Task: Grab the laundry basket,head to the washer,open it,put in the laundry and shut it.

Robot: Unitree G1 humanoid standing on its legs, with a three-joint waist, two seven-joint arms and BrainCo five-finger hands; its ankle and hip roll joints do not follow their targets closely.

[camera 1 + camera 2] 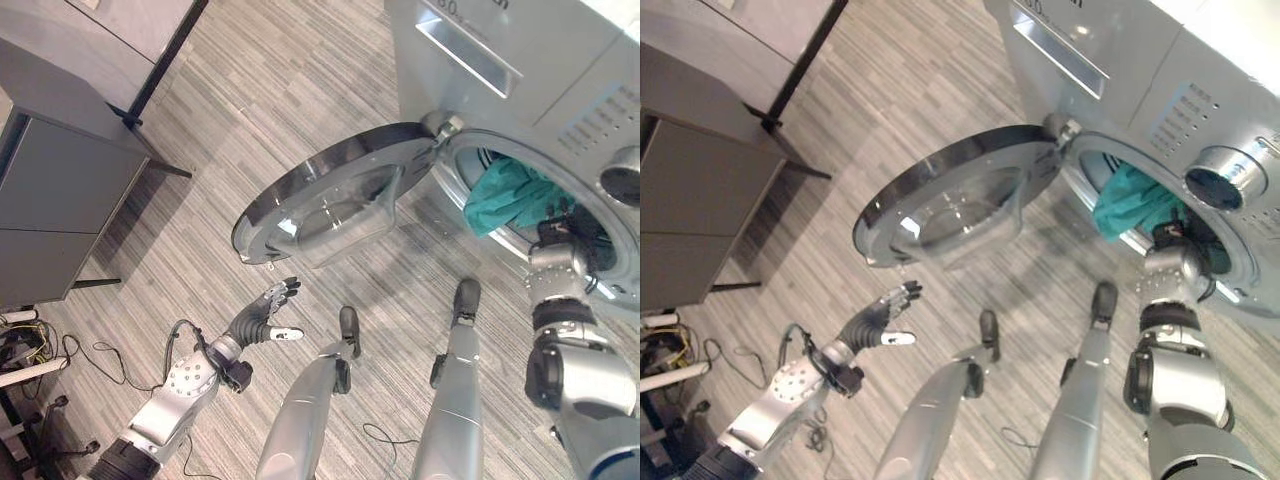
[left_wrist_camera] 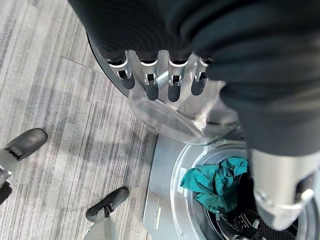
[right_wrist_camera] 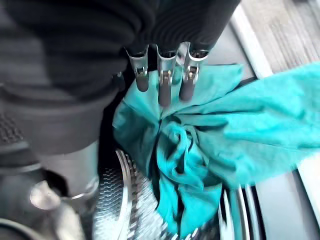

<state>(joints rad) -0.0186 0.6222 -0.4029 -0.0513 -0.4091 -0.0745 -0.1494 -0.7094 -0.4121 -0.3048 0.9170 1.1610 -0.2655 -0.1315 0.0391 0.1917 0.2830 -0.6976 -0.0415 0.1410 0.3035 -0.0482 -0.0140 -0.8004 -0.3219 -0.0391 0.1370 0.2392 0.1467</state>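
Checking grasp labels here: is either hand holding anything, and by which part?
Right hand is at the teal cloth in the washer opening; whether it grips cannot be told. Left hand is open, holding nothing.

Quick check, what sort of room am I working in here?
Probably a lab or office space with a laundry corner: a front-loading washer with its door open, grey cabinets, striped grey floor, loose cables.

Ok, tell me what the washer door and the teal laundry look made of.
Washer door: a shiny dark or chrome ring around a clear bowl, probably glass or plastic, since the floor shows through it. Teal laundry: soft matte fabric, bunched in folds at the drum opening.
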